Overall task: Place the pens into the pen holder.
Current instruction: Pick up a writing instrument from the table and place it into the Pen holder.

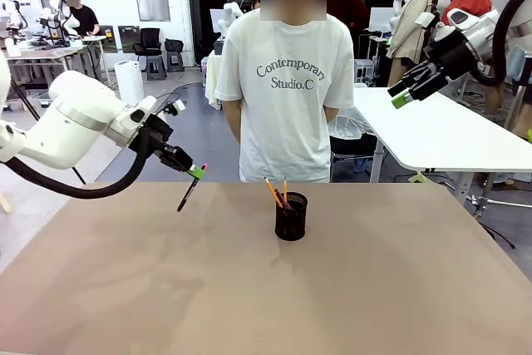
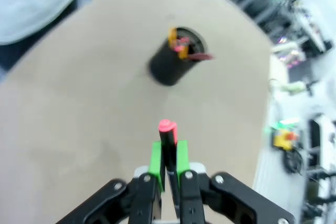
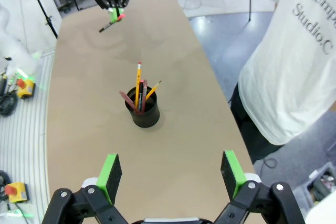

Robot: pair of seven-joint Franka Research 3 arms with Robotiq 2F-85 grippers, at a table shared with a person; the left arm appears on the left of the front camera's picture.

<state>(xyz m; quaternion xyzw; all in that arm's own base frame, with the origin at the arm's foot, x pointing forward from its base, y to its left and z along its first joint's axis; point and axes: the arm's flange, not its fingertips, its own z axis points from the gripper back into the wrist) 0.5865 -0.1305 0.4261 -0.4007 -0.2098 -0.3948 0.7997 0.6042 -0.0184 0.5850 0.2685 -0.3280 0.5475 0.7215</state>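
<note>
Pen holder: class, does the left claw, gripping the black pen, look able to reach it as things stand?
Probably yes. The left claw, shut on the black pen, hangs above bare table beside the pen holder. Nothing lies between them, and the right claw is raised well clear.

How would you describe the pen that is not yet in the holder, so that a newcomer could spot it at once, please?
Start at the brown table and find the black mesh pen holder near its far edge. To its left, above the table, the left gripper is shut on a black pen that hangs tilted. Unlike the pencils standing in the holder, it is black with a pink-red top end and is held in the air.
</note>
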